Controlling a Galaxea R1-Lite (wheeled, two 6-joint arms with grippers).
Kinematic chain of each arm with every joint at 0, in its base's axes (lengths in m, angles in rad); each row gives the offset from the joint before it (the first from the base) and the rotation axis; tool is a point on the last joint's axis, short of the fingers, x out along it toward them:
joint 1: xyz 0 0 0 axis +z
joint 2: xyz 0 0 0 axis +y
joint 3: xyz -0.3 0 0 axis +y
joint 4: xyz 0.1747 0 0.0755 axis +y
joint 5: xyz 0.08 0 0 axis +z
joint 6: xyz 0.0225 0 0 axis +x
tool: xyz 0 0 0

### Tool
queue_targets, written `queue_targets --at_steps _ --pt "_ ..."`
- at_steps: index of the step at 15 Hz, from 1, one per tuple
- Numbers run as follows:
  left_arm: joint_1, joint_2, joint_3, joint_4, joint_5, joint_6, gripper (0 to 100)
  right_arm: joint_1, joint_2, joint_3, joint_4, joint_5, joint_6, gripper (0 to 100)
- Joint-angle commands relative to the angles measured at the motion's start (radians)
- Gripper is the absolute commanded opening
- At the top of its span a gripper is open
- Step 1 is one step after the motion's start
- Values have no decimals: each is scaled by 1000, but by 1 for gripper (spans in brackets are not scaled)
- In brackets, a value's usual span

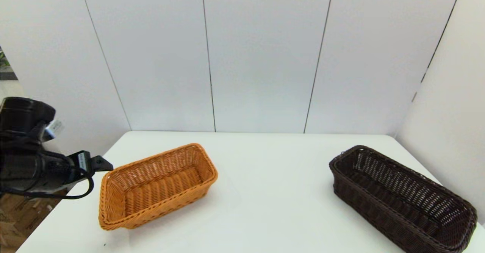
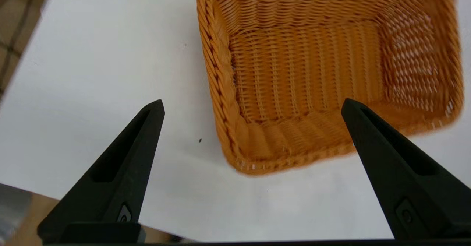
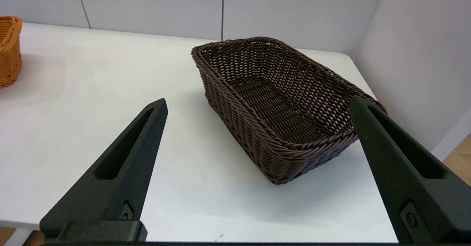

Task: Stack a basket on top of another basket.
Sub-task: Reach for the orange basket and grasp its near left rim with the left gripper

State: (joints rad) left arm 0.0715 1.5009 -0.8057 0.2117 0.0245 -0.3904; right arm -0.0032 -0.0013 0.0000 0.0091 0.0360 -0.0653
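Left gripper (image 2: 252, 106) wide above orange basket (image 1: 157, 185), frame left; right gripper (image 3: 257, 104) wide — dark basket (image 1: 403, 198) lower right on white table (image 1: 273, 192), panel walls (image 1: 261, 56) behind.

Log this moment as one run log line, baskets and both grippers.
stage: pre-grasp | dark brown basket: table's right side, untouched | orange basket: left side, empty | left gripper: open above orange basket | right gripper: open, facing dark basket
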Motion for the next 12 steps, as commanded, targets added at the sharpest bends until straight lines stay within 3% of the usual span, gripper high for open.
queue_targets --at_steps 1,12 --pt "5 226 -55 3 8 -108 100 0 0 0 0 1 -1 100" --pt "8 288 -50 66 8 -166 100 0 0 -2 0 1 -1 100"
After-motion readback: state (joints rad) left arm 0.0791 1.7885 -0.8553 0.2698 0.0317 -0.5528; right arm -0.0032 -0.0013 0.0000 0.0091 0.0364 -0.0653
